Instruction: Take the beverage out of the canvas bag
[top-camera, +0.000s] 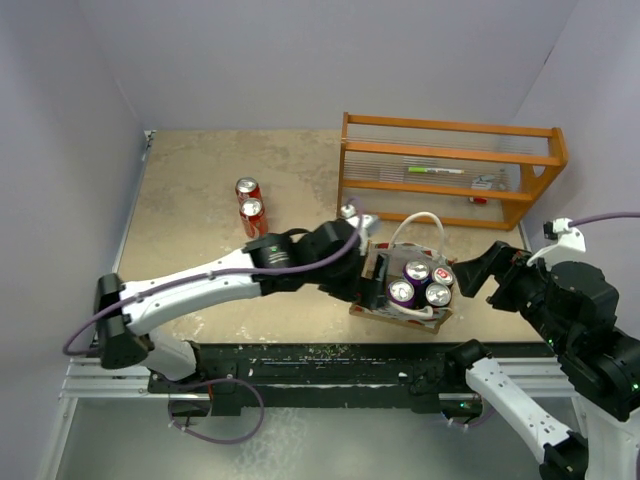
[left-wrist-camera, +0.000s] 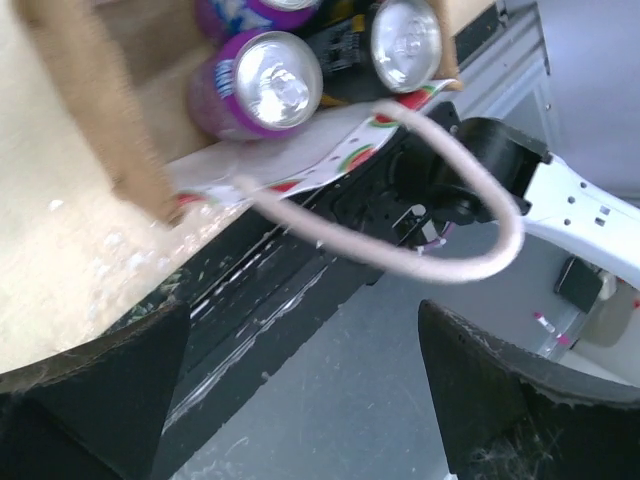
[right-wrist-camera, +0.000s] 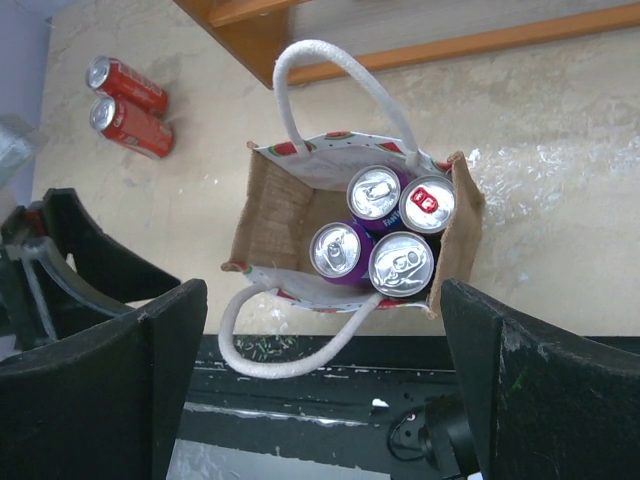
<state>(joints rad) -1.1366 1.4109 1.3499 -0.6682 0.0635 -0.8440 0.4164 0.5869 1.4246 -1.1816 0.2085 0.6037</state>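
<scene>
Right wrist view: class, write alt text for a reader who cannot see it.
An open canvas bag holds four upright cans, seen from above between the open fingers of the right claw. Two red cans sit at upper left, and an orange rack crosses the top.

Both arms (top-camera: 200, 285) show white links, black joints and purple cables (top-camera: 600, 218).

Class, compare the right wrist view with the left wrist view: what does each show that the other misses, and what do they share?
Only the right wrist view: two red cans, the orange rack, and all four cans inside the canvas bag. Only the left wrist view: a white arm link. Both: the bag, a purple can and a white loop handle.
</scene>
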